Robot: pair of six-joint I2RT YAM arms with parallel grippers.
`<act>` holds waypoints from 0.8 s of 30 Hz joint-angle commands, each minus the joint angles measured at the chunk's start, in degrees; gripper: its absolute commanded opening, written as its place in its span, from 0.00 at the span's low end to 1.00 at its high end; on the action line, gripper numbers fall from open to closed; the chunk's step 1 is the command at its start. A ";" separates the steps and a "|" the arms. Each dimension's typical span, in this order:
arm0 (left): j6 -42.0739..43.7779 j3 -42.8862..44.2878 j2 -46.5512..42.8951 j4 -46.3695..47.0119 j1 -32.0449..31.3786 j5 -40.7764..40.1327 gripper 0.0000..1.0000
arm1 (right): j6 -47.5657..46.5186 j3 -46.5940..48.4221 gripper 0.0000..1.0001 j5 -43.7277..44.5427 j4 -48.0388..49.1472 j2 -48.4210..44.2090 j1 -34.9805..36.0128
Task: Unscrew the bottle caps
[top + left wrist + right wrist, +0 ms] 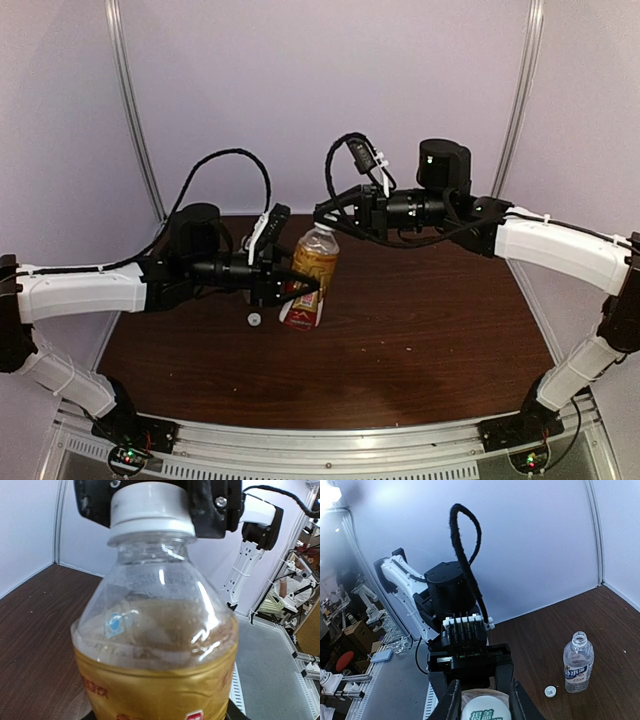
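The amber bottle (316,262) with a red-yellow label is held up a little tilted above the table's middle. My left gripper (300,287) is shut on its body, which fills the left wrist view (155,645). My right gripper (322,214) reaches in from the right and is shut on its white cap (150,507). In the right wrist view the fingers (451,700) flank that cap (485,711). The clear bottle (578,662) with a white-blue label stands open-necked on the table. Its loose white cap (550,691) lies beside it and also shows in the top view (254,319). The clear bottle is hidden in the top view.
The dark wooden table (420,330) is closed in by pale walls at the back and sides. A metal rail (330,445) with both arm bases runs along the near edge. The left arm's wrist (447,590) faces the right wrist camera.
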 commanded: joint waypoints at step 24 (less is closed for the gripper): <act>0.45 0.37 -2.44 4.21 0.10 0.96 0.34 | 3.18 6.59 0.67 -7.29 -1.75 1.23 -2.12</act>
